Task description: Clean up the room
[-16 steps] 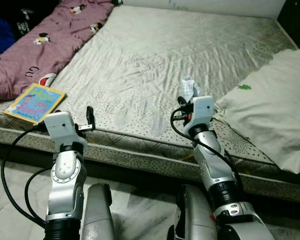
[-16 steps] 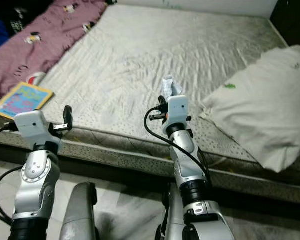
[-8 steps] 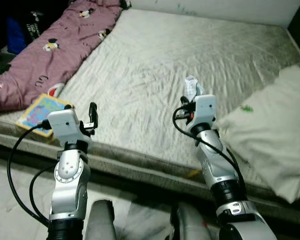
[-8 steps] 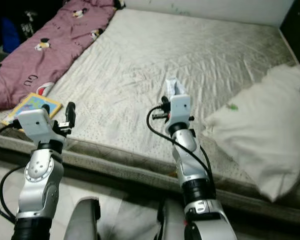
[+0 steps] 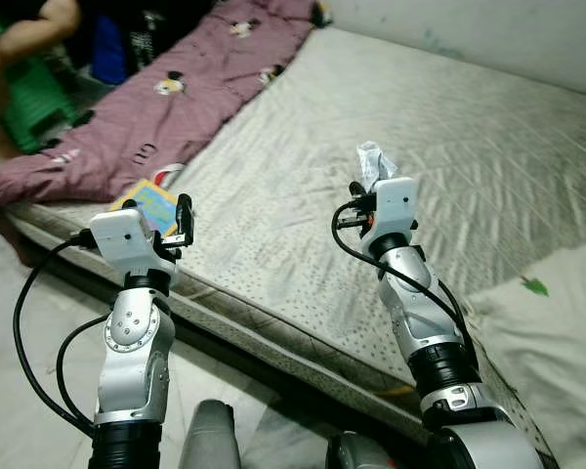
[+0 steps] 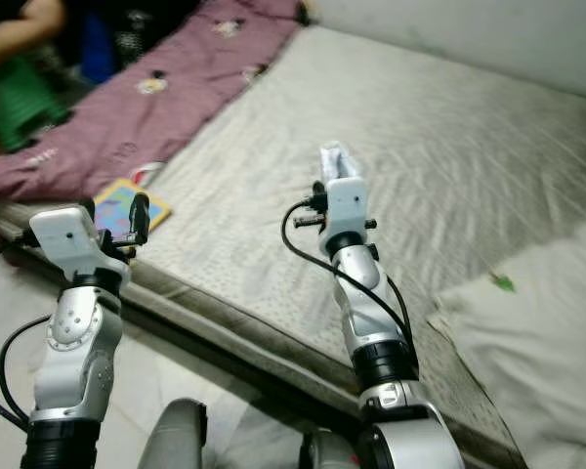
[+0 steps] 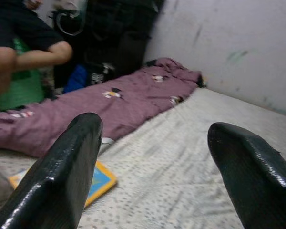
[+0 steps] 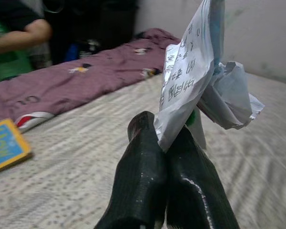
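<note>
— Bedroom, seen from the foot side: what is laid out?

— A bare mattress [image 5: 303, 186] is seen, with a purple blanket [image 5: 166, 107] along its far left, a book [image 5: 148, 201] near the left edge and a pillow [image 5: 557, 352] at the right. A person's leg [image 5: 24, 29] is glimpsed beyond the blanket.

— Where is the paper?

— The paper [image 8: 200, 76] is held above the mattress, pinched at its lower edge by the right end effector [image 8: 164, 143], whose fingers are clamped together on it. Printed writing is seen on one face.

— How is it expected to handle?

— It is judged light, limp and easily torn; it is crumpled, so a pinch on the bunched lower part is thought safest, and a loose grip could let it slip.

— Which way is it pointed?

— Its long axis is roughly in line with the fingers, rising past their tips, with the crumpled end flopped to one side.

— And the other arm?

— The left end effector [image 7: 157, 157] is raised near the book, fingers spread wide, nothing held.
</note>
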Controlling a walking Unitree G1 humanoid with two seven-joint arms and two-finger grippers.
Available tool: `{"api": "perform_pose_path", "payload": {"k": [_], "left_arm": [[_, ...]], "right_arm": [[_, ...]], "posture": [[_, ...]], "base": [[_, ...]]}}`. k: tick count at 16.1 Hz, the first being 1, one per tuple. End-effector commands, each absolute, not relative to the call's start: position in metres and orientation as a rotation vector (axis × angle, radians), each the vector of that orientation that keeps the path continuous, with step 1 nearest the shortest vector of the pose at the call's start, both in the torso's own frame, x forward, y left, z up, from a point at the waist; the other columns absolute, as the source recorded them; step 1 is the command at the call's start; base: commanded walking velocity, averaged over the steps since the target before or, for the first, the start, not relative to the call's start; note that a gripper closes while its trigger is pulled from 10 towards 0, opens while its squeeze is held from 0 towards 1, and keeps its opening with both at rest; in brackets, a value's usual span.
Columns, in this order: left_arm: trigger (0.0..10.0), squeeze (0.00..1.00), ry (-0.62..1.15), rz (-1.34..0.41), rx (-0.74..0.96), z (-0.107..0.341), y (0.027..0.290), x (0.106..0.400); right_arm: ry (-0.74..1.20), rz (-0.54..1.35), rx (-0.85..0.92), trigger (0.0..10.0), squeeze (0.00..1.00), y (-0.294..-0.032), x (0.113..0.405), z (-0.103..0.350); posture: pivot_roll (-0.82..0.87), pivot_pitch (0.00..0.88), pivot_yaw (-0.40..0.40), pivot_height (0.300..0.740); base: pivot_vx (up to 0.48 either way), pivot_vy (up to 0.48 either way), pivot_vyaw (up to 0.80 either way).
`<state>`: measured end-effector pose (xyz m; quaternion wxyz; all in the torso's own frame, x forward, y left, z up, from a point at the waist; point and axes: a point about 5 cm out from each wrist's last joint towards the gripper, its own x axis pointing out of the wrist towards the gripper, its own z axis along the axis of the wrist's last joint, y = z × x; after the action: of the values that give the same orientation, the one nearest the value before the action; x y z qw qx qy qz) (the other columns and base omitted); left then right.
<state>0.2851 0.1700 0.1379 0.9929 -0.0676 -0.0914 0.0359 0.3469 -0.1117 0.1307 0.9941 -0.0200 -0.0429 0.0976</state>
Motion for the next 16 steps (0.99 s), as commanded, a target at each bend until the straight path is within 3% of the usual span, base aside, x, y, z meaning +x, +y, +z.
{"api": "perform_pose_path", "payload": {"k": [1,3,7,16], "left_arm": [[10.0,1.0,-0.177,0.034,-0.139,0.1365,0.1641,0.2871],[10.0,1.0,-0.176,0.024,-0.141,0.1364,0.162,0.2874],[10.0,1.0,-0.18,0.01,-0.138,0.1362,0.1607,0.2886],[10.0,1.0,-0.126,-0.039,-0.096,0.1294,0.1553,0.291]], "right_arm": [[-0.081,0.176,-0.046,10.0,0.0,-0.1153,0.3478,0.1294],[-0.079,0.17,-0.047,10.0,0.0,-0.1163,0.3484,0.1291],[-0.076,0.161,-0.069,10.0,0.0,-0.1178,0.3498,0.1279],[-0.08,0.147,-0.085,10.0,0.0,-0.1186,0.353,0.128]], "posture": [[0.07,0.0,-0.04,0.682],[0.07,0.0,-0.039,0.682],[0.07,0.0,-0.044,0.737],[0.07,0.0,-0.045,0.74]], "base": [[0.0,0.0,0.0],[0.0,0.0,0.0],[0.0,0.0,0.0],[0.0,0.0,0.0]]}}
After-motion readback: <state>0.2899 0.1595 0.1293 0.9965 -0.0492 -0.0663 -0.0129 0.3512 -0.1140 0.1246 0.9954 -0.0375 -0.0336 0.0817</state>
